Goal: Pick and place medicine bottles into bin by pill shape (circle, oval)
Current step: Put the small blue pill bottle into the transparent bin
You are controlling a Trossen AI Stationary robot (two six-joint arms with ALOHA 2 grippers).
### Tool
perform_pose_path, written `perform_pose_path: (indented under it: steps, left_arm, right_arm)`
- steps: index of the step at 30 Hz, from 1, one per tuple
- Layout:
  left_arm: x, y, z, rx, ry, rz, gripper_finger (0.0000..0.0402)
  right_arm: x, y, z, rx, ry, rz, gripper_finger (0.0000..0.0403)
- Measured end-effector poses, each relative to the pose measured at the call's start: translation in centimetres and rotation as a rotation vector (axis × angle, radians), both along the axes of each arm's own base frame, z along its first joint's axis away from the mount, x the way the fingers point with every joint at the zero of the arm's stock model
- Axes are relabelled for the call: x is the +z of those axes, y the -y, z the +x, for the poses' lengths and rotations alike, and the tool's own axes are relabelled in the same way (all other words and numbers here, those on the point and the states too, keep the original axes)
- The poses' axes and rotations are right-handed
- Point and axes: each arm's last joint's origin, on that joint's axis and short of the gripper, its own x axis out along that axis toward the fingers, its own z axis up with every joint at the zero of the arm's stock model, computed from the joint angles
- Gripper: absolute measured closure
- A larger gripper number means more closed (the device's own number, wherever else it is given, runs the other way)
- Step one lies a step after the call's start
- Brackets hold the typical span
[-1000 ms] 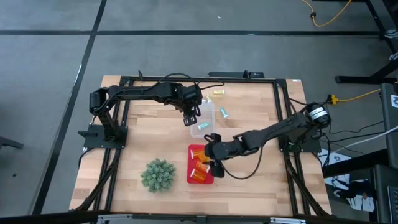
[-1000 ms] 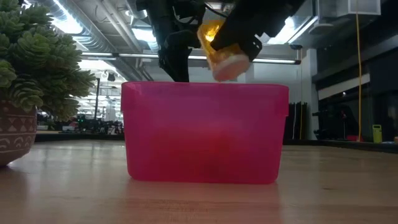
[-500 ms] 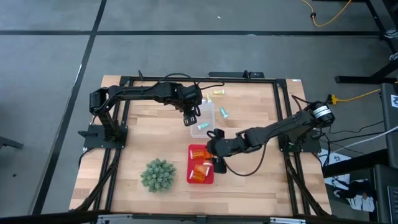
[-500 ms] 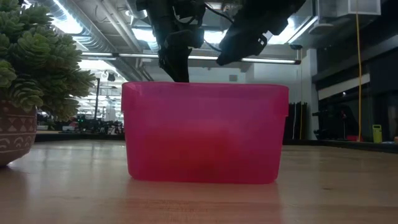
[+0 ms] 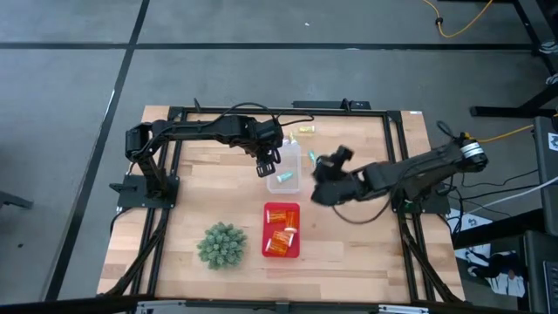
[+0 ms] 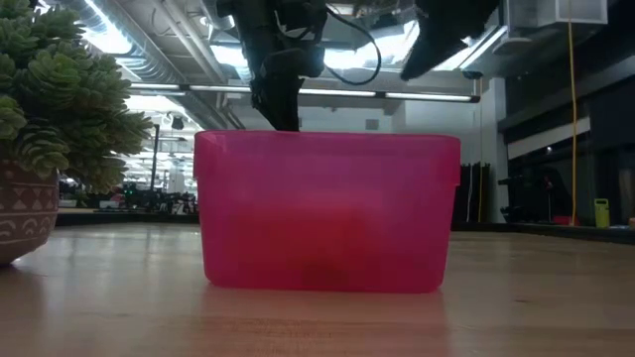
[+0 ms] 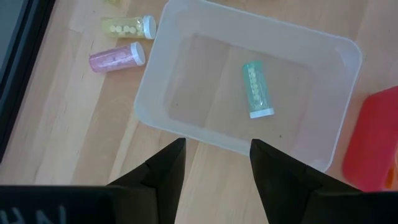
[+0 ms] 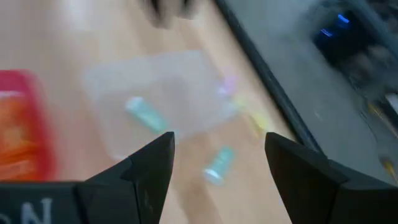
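Note:
Orange bottles with white caps (image 5: pixel 281 234) lie in the red bin (image 5: pixel 282 230) at the table's near middle. A teal vial (image 7: pixel 257 90) lies on the floor of the clear bin (image 7: pixel 186 81). A pink vial (image 7: pixel 116 56) and a yellow vial (image 7: pixel 127 26) lie on the table beyond that bin, and another teal vial (image 5: pixel 314 159) lies to its right. My left gripper (image 7: pixel 217 155) hangs open and empty over the clear bin's near left edge (image 5: pixel 267 164). My right gripper (image 5: pixel 321 179) is open and empty, raised to the right of the clear bin.
A green spiky plant in a patterned pot (image 5: pixel 221 244) stands left of the red bin and fills the left of the low view (image 6: pixel 50 119). The red bin (image 6: pixel 327 213) fills the middle of the low view. A black frame (image 5: pixel 261 111) runs round the table.
My right gripper has let go of an orange bottle over the red bin, and the bottle now lies in it. The gripper has then risen and gone toward the table's far right, away from the red bin.

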Motion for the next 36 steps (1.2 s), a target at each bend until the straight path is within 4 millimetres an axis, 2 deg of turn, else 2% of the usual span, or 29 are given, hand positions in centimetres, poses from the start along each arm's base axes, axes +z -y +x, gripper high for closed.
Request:
perform_pose_path:
  steps: [7, 14, 20, 24, 28, 32, 36]
  left_arm:
    - [0.0, 0.0, -0.1, 0.064, 0.005, -0.028, 0.0228]
    - [-0.4, 0.2, -1.0, 0.064, -0.097, -0.039, 0.0228]
    - [-0.5, 0.5, -1.5, 0.021, -0.167, -0.028, 0.0228]
    - [-0.6, 0.6, -2.0, 0.017, -0.217, -0.035, 0.0228]
    - [-0.8, 0.7, -2.7, 0.024, -0.297, -0.031, 0.0228]
    - [-0.8, 1.0, -3.4, 0.021, -0.37, -0.047, 0.0228]
    - [-0.5, 1.7, -4.3, 0.008, -0.448, -0.062, 0.0228]
  right_arm:
    - [1.1, 4.2, -3.0, -0.282, 0.0, 0.07, 0.015]
    - [1.1, 8.4, -3.6, -0.43, -0.03, 0.145, 0.015]
    - [0.7, 13.0, -3.2, -0.448, -0.073, 0.218, 0.015]
    - [0.0, 15.8, -2.4, -0.341, -0.071, 0.349, 0.015]
    - [-1.6, 18.2, -1.5, -0.268, -0.094, 0.435, 0.015]
    - [-3.9, 19.5, -0.7, -0.247, -0.18, 0.487, 0.015]
    - [-5.5, 19.8, -0.2, -0.247, -0.254, 0.507, 0.015]
